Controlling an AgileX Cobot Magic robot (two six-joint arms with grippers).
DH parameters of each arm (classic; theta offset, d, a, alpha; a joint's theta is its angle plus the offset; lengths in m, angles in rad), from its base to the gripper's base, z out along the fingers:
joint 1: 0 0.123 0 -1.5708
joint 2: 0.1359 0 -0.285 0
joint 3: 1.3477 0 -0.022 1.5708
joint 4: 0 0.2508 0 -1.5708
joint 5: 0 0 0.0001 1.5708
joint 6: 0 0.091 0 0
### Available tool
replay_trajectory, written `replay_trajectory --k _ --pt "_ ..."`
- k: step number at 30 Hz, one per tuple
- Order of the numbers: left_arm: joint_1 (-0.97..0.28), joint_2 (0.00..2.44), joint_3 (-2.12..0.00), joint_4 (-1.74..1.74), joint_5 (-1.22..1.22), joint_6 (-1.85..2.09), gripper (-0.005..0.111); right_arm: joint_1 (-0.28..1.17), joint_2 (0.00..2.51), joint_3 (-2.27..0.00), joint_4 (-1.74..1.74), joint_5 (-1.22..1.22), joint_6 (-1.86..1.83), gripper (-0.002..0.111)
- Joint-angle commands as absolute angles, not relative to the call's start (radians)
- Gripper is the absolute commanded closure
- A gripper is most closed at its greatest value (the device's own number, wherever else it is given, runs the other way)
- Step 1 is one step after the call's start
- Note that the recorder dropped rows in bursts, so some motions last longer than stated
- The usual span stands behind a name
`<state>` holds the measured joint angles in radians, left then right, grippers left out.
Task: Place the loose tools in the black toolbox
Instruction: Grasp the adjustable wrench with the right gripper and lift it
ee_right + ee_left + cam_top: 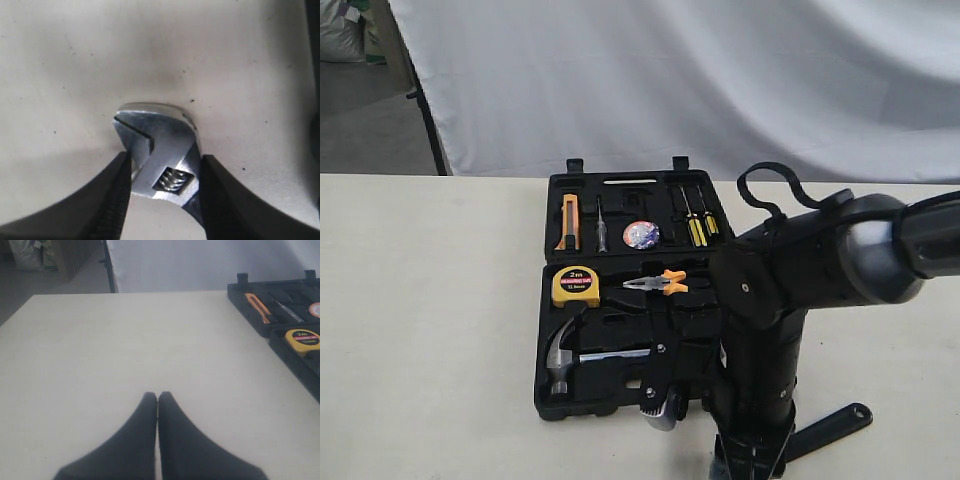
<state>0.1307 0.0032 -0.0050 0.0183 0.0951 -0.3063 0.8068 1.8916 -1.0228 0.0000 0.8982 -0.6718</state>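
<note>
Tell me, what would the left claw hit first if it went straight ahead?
Probably nothing: the shut left gripper points along the bare table toward its far edge. The black toolbox sits off to one side. Beyond hangs a white cloth, depth unclear.

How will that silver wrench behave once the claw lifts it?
The wrench looks like solid steel, so probably stiff and heavy for its size. Its polished head may slip between the right claw's fingers. Gripped at the head, its long handle would likely swing downward.
</note>
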Motion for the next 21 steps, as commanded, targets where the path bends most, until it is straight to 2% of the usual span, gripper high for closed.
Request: replay_trajectory --k 1,19,21 --pt "0.156 0.000 -0.008 0.023 0.088 -0.311 0.106 0.809 1.910 -1.009 0.032 0.897 -0.674 0.108" --pt "0.156 0.000 -0.008 0.023 0.088 -0.311 0.106 0.810 1.807 -1.010 0.190 0.819 -0.639 0.107" --pt "0.156 0.000 -0.008 0.023 0.088 -0.311 0.106 0.810 1.803 -1.010 0.178 0.815 -0.551 0.092"
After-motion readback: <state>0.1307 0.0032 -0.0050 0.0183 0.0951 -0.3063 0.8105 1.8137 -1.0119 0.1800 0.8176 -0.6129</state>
